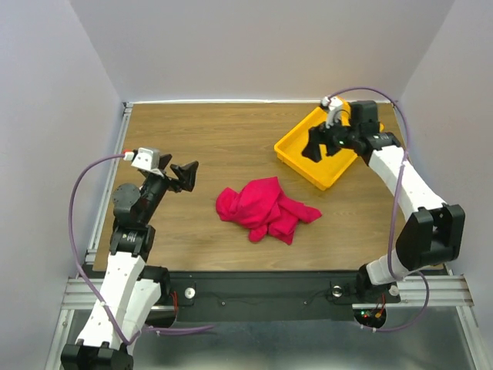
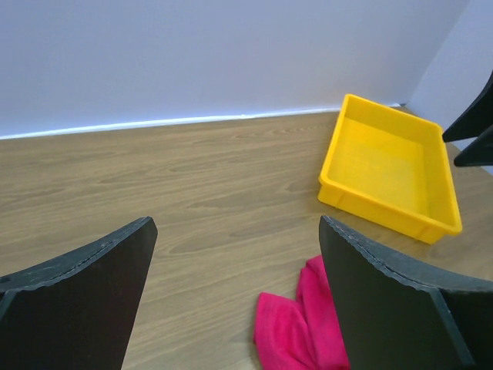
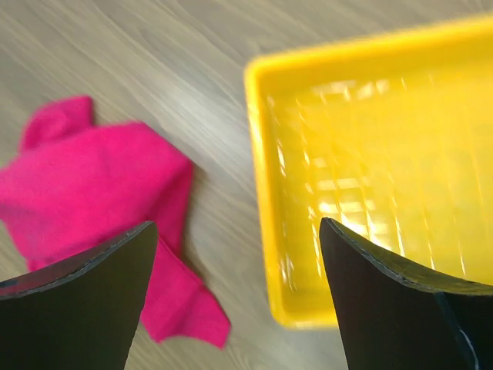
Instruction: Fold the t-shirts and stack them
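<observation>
Top external view: t-shirt (image 1: 266, 208) crumpled on worktop (image 1: 223, 131), unfolded; left claw (image 1: 185, 175) and right claw (image 1: 314, 145) wide open, empty, presumably poised for a grasp.

Crimson-pink t-shirt (image 1: 264, 208), crumpled in an unfolded heap mid-table (image 1: 200, 139), apart from the yellow tray (image 1: 299, 167).
</observation>
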`<act>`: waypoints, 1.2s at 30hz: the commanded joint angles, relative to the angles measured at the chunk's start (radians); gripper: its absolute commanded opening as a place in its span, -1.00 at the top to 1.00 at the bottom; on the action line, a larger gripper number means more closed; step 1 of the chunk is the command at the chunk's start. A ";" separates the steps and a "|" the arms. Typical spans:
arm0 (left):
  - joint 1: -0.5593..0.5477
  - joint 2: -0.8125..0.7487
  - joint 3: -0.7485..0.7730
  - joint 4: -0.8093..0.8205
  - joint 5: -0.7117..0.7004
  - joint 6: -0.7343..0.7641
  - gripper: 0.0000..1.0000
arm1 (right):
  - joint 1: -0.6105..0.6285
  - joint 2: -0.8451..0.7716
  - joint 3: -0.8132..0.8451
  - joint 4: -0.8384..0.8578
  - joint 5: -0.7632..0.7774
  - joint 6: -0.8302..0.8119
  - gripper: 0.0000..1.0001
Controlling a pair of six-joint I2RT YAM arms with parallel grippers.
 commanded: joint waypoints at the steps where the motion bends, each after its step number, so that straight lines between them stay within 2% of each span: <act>1: -0.001 0.044 0.009 0.066 0.102 -0.030 -0.97 | -0.034 -0.074 -0.085 0.004 0.043 -0.062 -0.83; 7: -0.001 0.055 0.015 0.060 0.111 -0.030 -0.97 | -0.040 -0.033 -0.173 0.004 0.132 -0.137 -0.83; 11: -0.001 0.049 0.014 0.053 0.109 -0.025 -0.97 | -0.033 0.074 -0.100 -0.004 0.124 -0.186 -0.81; 17: -0.001 0.035 0.015 0.048 0.102 -0.019 -0.97 | 0.053 0.283 0.127 -0.093 0.217 -0.289 -0.78; 25: -0.001 0.036 0.017 0.046 0.102 -0.016 -0.97 | 0.109 0.427 0.181 -0.108 0.296 -0.346 -0.67; 29: -0.001 0.038 0.018 0.046 0.105 -0.016 -0.97 | 0.147 0.456 0.168 -0.113 0.334 -0.410 -0.42; 30: -0.001 0.036 0.018 0.046 0.105 -0.016 -0.97 | 0.147 0.464 0.166 -0.113 0.360 -0.423 -0.26; 32: -0.001 0.033 0.017 0.046 0.105 -0.015 -0.97 | 0.149 0.486 0.165 -0.114 0.388 -0.450 -0.11; 33: -0.001 0.032 0.017 0.045 0.106 -0.015 -0.97 | 0.147 0.486 0.148 -0.113 0.411 -0.476 0.04; 34: -0.001 0.029 0.015 0.045 0.108 -0.015 -0.97 | 0.150 0.477 0.136 -0.113 0.422 -0.493 0.09; 35: -0.001 0.029 0.015 0.045 0.106 -0.015 -0.97 | 0.149 0.466 0.120 -0.113 0.428 -0.509 0.26; 36: -0.001 0.026 0.015 0.045 0.108 -0.013 -0.97 | 0.149 0.457 0.106 -0.114 0.443 -0.539 0.34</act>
